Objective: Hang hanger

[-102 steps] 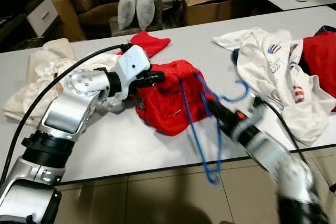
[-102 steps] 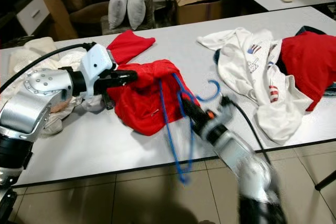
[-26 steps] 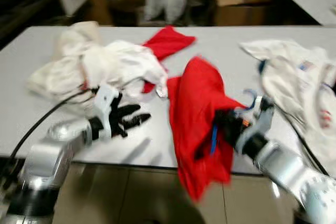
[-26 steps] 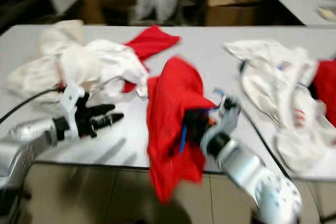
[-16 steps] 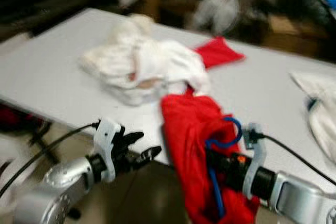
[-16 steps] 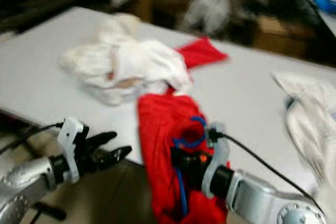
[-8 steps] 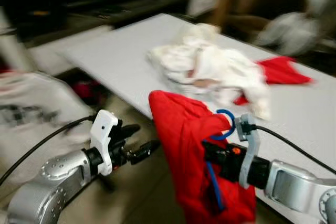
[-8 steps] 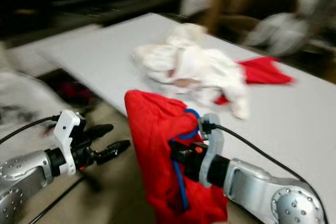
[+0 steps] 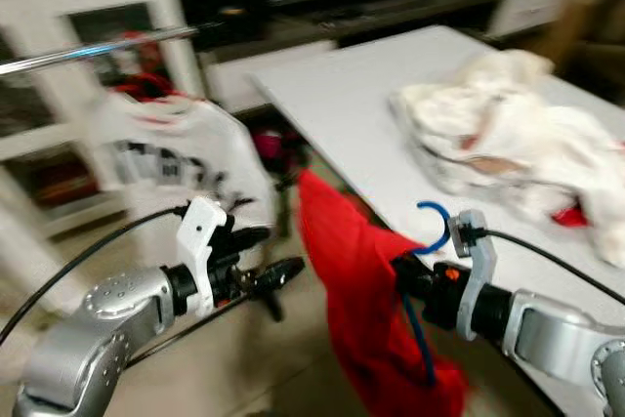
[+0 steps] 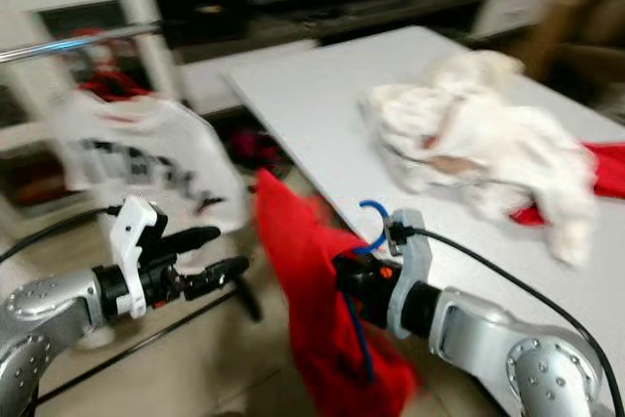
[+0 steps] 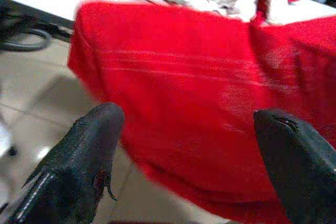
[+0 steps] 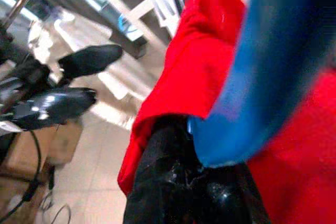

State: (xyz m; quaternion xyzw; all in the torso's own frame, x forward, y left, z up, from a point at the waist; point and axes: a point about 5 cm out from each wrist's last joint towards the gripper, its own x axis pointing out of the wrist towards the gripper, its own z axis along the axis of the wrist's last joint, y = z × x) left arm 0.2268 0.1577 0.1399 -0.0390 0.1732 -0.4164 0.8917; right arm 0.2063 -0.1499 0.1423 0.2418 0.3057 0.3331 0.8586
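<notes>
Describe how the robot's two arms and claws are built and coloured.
Both arms are silver metal with rounded joint housings. Each ends in a black wrist section carrying a white plastic bracket, from which a black cable loops back along the arm. The left claw has two long, slim black fingers. The right claw is black too, with a small orange mark near the wrist.

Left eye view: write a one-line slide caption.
Right end effector carries red garment on blue hanger toward clothes rail.

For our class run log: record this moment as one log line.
right gripper: shut on blue plastic hanger carrying red cloth garment | left gripper: open, beside garment | silver metal rail: ahead, white shirt hanging
</notes>
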